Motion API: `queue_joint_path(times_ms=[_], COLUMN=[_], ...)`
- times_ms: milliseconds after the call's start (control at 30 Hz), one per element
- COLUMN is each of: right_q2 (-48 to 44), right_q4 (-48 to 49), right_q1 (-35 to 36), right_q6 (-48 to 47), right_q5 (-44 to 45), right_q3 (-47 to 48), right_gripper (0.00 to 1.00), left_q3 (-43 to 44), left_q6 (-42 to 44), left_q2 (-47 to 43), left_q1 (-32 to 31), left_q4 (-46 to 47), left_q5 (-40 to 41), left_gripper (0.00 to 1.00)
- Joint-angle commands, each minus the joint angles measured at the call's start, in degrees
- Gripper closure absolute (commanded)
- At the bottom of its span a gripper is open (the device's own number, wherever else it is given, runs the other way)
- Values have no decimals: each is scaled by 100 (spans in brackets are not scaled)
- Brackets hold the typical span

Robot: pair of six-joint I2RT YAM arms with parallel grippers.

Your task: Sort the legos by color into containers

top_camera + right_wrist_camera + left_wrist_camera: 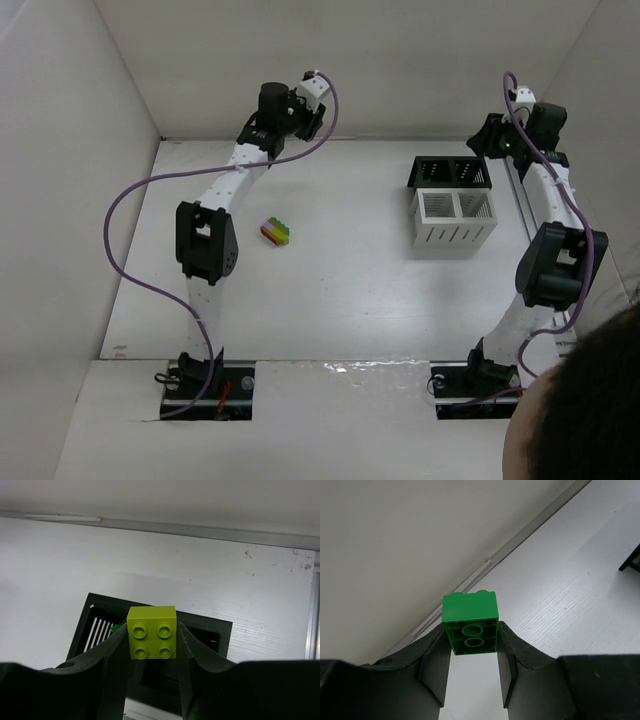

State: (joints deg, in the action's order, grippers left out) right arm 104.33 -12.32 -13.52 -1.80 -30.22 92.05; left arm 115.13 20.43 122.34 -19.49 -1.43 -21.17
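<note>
I've got left jaws clamped on a green brick (470, 612) up near the far wall, right jaws clamped on a lime brick (151, 630) by the black bin (95, 610) (something green inside), multicoloured stack (276, 232) unsorted on the table (340, 290), so mostly undone.

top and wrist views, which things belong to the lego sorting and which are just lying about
Job: green brick in left tool, lime brick in right tool, multicoloured stack, black bins, white bins.
Lying about: purple cables, person's head.
</note>
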Motion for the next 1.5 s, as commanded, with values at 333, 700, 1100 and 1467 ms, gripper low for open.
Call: queue_joint_path(times_ms=[333,700,1100,1467], right_q2=[70,263,439,280], right_q4=[-579,-667,-930,-930], right_q1=[157,209,157,157], right_q6=[-1120,-1472,-1595,-1648], right_q5=[-195,-195,-336,-152], right_q3=[472,497,656,524], right_gripper=[100,100,100,84], left_q3=[518,1011,897,897], left_q6=[418,418,357,357], left_q2=[316,721,721,721], left_q1=[252,305,358,358], left_q4=[222,90,161,213], left_q5=[-494,-362,-362,-362], left_gripper=[100,100,100,100])
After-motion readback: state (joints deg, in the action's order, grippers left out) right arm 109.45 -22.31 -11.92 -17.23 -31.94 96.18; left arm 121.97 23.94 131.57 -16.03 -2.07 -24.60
